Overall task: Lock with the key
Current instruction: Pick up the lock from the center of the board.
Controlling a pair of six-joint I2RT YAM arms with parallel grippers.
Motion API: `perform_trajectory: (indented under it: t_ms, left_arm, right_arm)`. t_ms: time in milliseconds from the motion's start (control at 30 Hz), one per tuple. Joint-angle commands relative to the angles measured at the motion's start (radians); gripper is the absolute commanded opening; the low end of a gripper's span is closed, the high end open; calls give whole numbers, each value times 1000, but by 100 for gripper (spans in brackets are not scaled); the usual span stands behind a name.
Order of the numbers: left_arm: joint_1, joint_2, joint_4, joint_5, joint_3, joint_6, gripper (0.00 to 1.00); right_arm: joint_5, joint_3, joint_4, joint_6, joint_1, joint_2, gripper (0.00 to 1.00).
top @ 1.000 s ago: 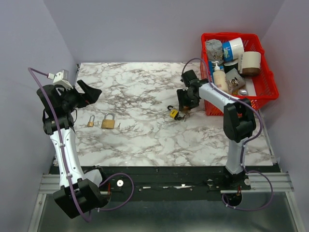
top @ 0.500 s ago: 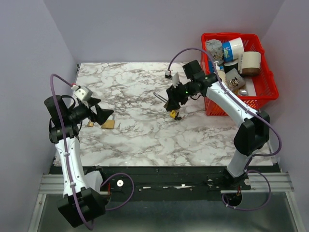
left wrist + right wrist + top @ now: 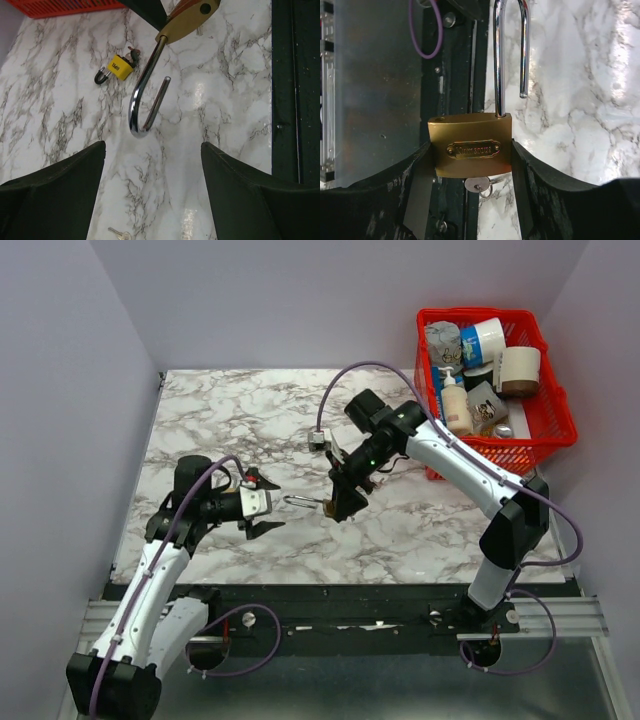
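Here the right gripper (image 3: 341,502) clamps the padlock (image 3: 470,145), its open shackle (image 3: 141,95) pointing lengthwise at the wide-spread left gripper (image 3: 262,503), seemingly just apart.

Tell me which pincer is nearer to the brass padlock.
Right. The right pincer is clamped on the body of the brass padlock. The left pincer is open, facing the shackle with a gap between them.

The table (image 3: 250,420) has a white top with grey swirls like marble. A small yellow padlock (image 3: 116,67) lies flat on it. A little silver key (image 3: 118,233) lies on the top too, well apart from that padlock. A red basket (image 3: 455,313) full of things sits at the far right corner.
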Motion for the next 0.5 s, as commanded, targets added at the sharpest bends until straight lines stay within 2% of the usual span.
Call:
perform_trajectory:
  t_ms: [0, 133, 233, 367, 467]
  left_arm:
    - [-104, -10, 110, -94, 2, 27, 84]
    - [-157, -2, 95, -123, 5, 28, 79]
    - [-187, 9, 78, -125, 11, 28, 72]
    - [-228, 48, 32, -172, 41, 54, 56]
    - [-243, 67, 35, -193, 52, 47, 52]
  right_arm:
    - [-81, 33, -62, -67, 32, -48, 1]
    - [-71, 47, -94, -88, 55, -42, 1]
    - [-58, 45, -89, -91, 64, -39, 1]
    - [-54, 73, -108, -93, 66, -20, 1]
    - [-44, 76, -106, -84, 68, -19, 1]
